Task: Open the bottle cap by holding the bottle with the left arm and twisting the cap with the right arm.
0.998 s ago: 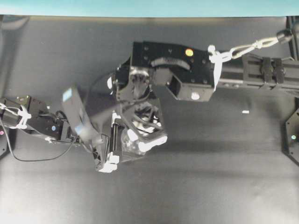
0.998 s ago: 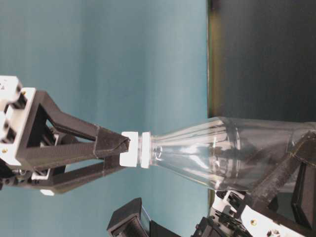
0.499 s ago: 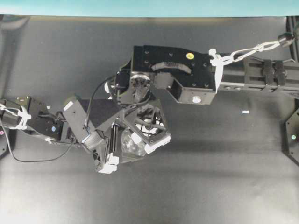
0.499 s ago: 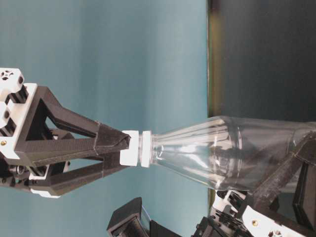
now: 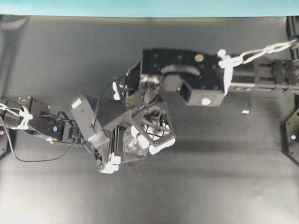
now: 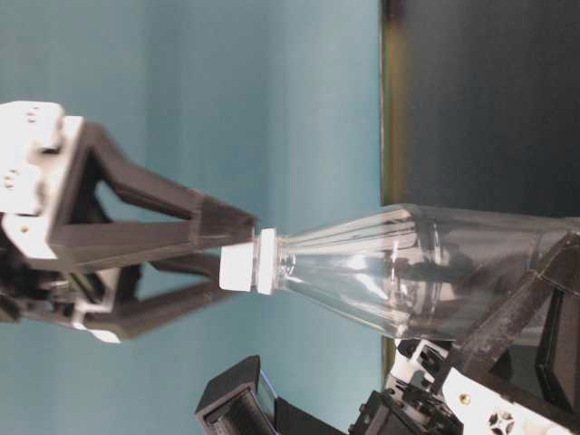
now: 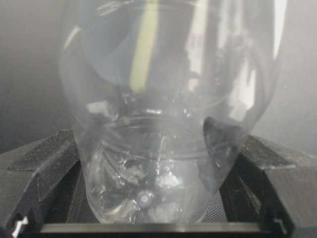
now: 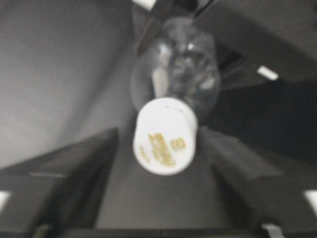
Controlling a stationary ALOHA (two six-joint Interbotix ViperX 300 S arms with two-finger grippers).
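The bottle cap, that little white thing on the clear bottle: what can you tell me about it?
The bottle cap is small, round and white, like plastic, with faint gold print on its flat top. It sits on the neck of the clear bottle, above a white collar ring, far narrower than the body. In the right wrist view it sits between the right tool's dark fingers with gaps on both sides, so that tool looks open. The left tool clamps the bottle's body.

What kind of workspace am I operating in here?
Probably a lab test bench: a bare dark table, a plain teal backdrop, and only a clear bottle between two end effectors.
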